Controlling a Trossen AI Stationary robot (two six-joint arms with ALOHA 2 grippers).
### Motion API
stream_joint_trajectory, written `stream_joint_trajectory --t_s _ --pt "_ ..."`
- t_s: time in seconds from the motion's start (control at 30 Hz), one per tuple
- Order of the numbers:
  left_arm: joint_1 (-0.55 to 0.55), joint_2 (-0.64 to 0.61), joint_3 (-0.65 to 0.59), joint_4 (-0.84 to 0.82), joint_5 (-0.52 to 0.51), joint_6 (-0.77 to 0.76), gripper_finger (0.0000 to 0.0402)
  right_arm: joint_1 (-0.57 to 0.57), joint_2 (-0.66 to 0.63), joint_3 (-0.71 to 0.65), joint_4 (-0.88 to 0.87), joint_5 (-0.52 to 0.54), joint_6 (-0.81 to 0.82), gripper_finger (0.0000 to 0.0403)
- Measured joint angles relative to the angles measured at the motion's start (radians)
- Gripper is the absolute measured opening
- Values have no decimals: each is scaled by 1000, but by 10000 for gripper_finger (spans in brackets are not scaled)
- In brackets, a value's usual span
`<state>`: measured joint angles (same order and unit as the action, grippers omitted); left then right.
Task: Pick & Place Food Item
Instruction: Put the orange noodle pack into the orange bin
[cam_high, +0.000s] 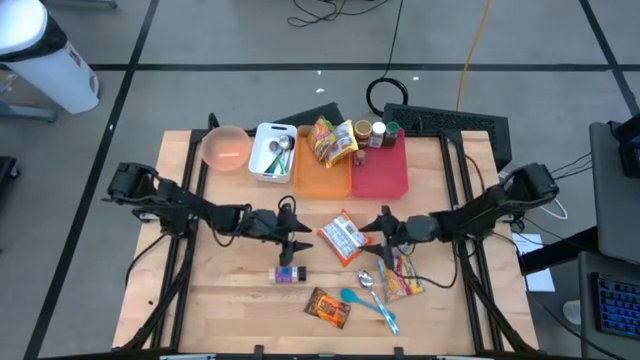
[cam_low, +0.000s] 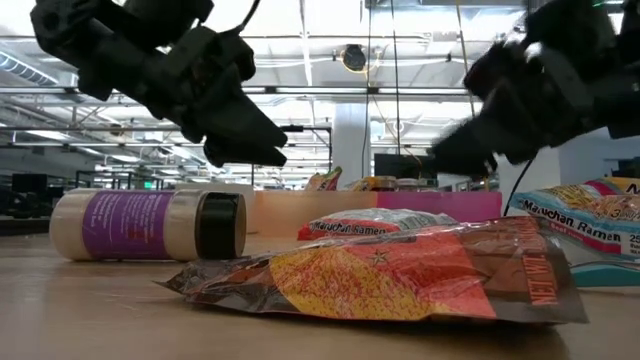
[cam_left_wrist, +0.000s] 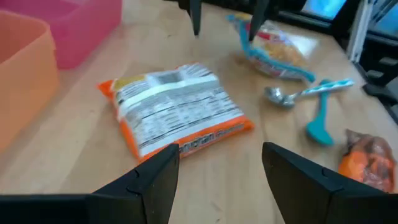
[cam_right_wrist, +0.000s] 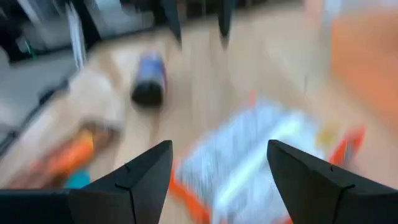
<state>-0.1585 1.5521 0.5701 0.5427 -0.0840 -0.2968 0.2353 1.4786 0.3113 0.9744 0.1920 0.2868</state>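
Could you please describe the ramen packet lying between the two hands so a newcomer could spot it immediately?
Start at the orange tray at the back of the table. Just in front of it, mid-table, lies the ramen packet. Unlike the neighbouring snack bags, it is orange-edged with a white printed panel facing up.

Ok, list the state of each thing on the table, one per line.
left gripper: open, empty, above the table
right gripper: open, empty
orange ramen packet: lying flat between both
purple bottle: on its side
teal spoon: loose on table
pink bowl: upright

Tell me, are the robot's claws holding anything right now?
No. The left end effector and the right end effector are both open and empty, either side of the ramen packet.
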Motion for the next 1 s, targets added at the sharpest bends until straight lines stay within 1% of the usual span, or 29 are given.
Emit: stream_joint_trajectory --t_s 0.1,0.17,0.23,0.3,0.43,0.6,0.7,0.83,0.9,1.0 --pt "17 0 0 -5 13 16 239 -44 -106 10 -298 -89 110 254" --pt "25 0 0 -8 13 31 239 -66 -170 28 -473 -116 163 254" --pt "38 0 0 -11 13 50 239 -73 -225 31 -583 -115 175 254" --pt "52 0 0 -11 12 68 239 -75 -253 36 -622 -118 174 254" --pt "83 0 0 -11 14 83 239 -105 -265 37 -634 -165 174 254" --pt "111 0 0 -25 14 105 239 -146 -206 35 -634 -168 162 254" --pt "126 0 0 -23 17 121 239 -164 -155 36 -588 -168 145 254" --pt "152 0 0 -16 61 138 239 -177 -99 36 -528 -172 140 254" --pt "165 0 0 -16 67 138 239 -178 -76 35 -505 -195 142 253" --pt "176 0 0 -16 68 146 239 -177 -42 36 -463 -209 152 242"
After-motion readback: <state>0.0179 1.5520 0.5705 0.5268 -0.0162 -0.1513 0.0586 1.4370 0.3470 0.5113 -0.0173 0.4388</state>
